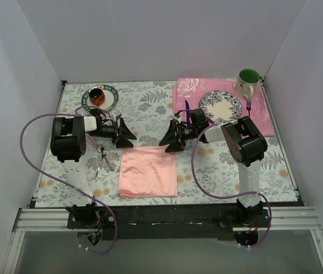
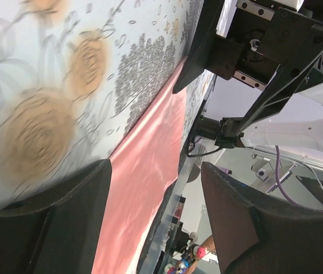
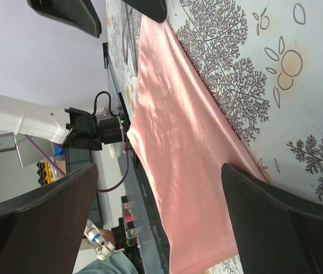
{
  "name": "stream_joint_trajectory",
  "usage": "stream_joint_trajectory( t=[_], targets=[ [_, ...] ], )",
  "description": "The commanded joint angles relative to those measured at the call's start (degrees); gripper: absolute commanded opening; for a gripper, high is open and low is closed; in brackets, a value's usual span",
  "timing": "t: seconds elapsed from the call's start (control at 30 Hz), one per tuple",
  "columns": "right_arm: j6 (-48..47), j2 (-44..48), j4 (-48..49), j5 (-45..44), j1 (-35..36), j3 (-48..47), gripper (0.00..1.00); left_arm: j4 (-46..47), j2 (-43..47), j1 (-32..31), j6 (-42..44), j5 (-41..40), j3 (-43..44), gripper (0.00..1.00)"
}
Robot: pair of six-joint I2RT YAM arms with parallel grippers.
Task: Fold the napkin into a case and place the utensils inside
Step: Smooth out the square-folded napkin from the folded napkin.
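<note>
Leaf-patterned table (image 1: 150,108) enclosed by white walls (image 1: 150,34). Napkin (image 1: 148,171) lies flat at the near edge, centre; utensils (image 1: 101,162) lie towards the left edge. Left gripper (image 1: 130,136) and right gripper (image 1: 167,144) are spread and empty.

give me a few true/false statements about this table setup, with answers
1. The napkin lies flat on the table. True.
2. The utensils lie on the napkin. False: they lie on the table, left of it.
3. The left gripper and right gripper are both open and empty. True.
4. The mug stands on the plate. False: it stands beyond the plate, at the placemat's far corner.
</note>
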State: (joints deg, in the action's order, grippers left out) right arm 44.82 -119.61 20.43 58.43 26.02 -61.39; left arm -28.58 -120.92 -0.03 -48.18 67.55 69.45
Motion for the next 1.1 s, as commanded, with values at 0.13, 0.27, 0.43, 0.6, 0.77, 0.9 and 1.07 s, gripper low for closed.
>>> stream_joint_trajectory(
  t=[0.13,0.27,0.43,0.6,0.77,0.9,1.07],
  targets=[
    [-2.7,-2.8,-5.6,-5.4,-0.5,0.1,0.99,-11.3,0.1,6.6,13.5,0.4,2.3,0.64],
    [-2.7,-2.4,-4.9,-4.5,-0.4,-1.1,0.99,-12.0,2.8,6.7,14.0,3.4,5.1,0.64],
    [-2.5,0.3,-3.2,-1.8,0.6,-3.2,0.99,-12.5,4.7,3.1,12.4,8.1,8.0,0.64],
    [1.1,4.8,-0.7,0.3,1.8,-4.1,0.99,-11.7,6.2,-2.1,11.9,8.2,4.5,0.62],
    [4.7,6.3,3.2,0.2,4.6,-5.3,0.99,-5.9,6.8,-2.7,8.5,8.0,-0.8,0.6],
    [8.5,2.6,6.2,-0.5,5.8,-5.9,0.99,-3.2,6.0,-2.8,7.0,6.5,-1.9,0.59],
    [8.6,-2.0,6.5,-1.0,5.1,-5.7,0.99,-2.6,3.9,-2.8,6.9,4.1,-1.7,0.59]
  ],
)
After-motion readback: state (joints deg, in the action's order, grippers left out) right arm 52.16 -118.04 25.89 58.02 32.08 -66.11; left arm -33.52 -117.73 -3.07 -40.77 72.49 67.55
